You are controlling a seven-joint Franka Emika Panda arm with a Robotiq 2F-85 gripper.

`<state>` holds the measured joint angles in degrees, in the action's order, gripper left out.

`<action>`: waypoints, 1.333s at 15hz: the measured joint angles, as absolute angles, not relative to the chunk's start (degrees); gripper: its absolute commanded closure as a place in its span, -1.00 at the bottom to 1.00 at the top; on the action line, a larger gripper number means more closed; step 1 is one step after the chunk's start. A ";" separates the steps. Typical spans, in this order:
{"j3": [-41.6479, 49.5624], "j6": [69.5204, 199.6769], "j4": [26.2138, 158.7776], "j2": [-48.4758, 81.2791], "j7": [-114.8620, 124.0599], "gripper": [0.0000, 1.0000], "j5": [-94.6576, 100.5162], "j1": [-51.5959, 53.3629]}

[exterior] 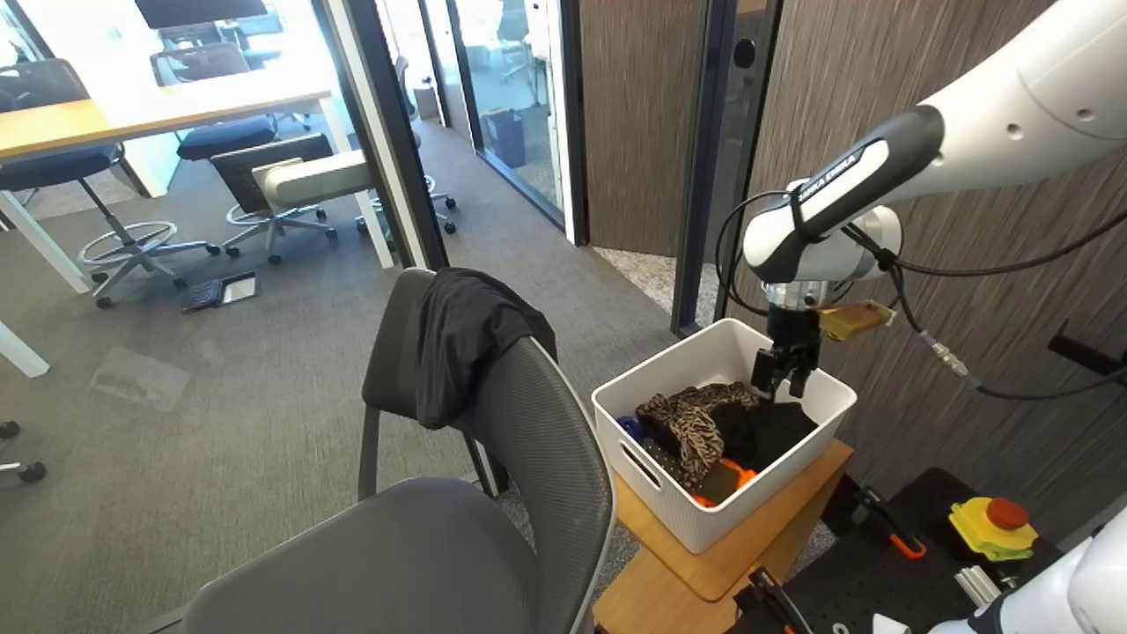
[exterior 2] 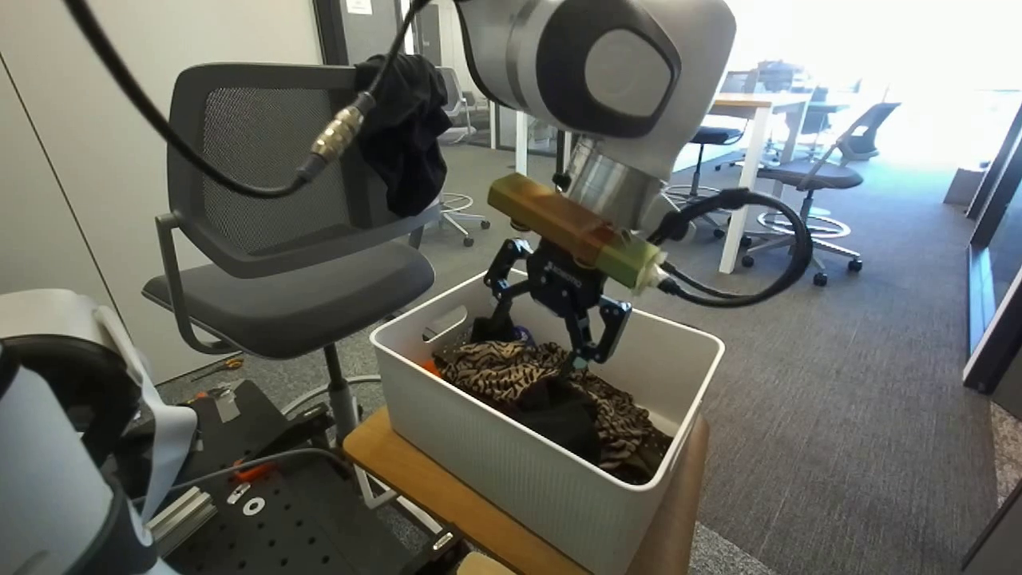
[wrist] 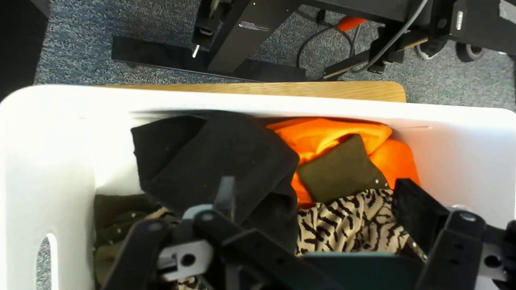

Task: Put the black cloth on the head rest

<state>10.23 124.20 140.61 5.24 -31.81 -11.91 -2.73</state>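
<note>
The black cloth [exterior: 467,339] hangs limp over the head rest [exterior: 407,286] of the grey chair. In an exterior view it covers one upper corner of the backrest [exterior 2: 263,76], and the cloth [exterior 2: 411,148] drapes down there. My gripper [exterior: 782,387] is inside the white bin, low over the fabrics, away from the chair. Its fingers [exterior 2: 539,343] are spread apart with nothing between them. In the wrist view the open gripper [wrist: 316,193] has a dark charcoal fabric [wrist: 225,155] beside and under its left finger and a brown-and-tan patterned cloth [wrist: 346,225] between the fingers. Whether the fingertips touch fabric is unclear.
The white bin [exterior 2: 511,471] stands on a wooden stand [exterior: 713,572] beside the chair. Its walls surround the gripper. An orange cloth [wrist: 318,133] and an olive piece [wrist: 342,169] also lie inside. Cables hang from the arm. A yellow-and-red emergency button [exterior: 995,524] sits on the black base.
</note>
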 measured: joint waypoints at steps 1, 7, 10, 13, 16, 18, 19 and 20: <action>9.97 124.20 139.34 7.70 -33.10 -1.00 -12.09 -3.51; 6.69 124.21 131.72 15.61 -40.56 -1.00 -11.07 -7.64; 5.90 124.07 129.65 16.22 -42.17 -1.00 -8.86 -8.40; 5.63 124.05 128.66 18.30 -44.39 -1.00 -7.00 -9.19; 5.00 124.05 127.75 21.31 -46.83 -1.00 -6.47 -9.98; 4.29 124.05 127.03 23.38 -48.33 -1.00 -6.44 -10.50; 3.90 124.05 126.66 24.42 -49.01 -1.00 -6.44 -10.72; 3.53 124.05 126.28 25.38 -49.52 -1.00 -6.44 -10.93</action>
<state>3.53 124.05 126.28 25.38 -49.52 -6.44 -10.93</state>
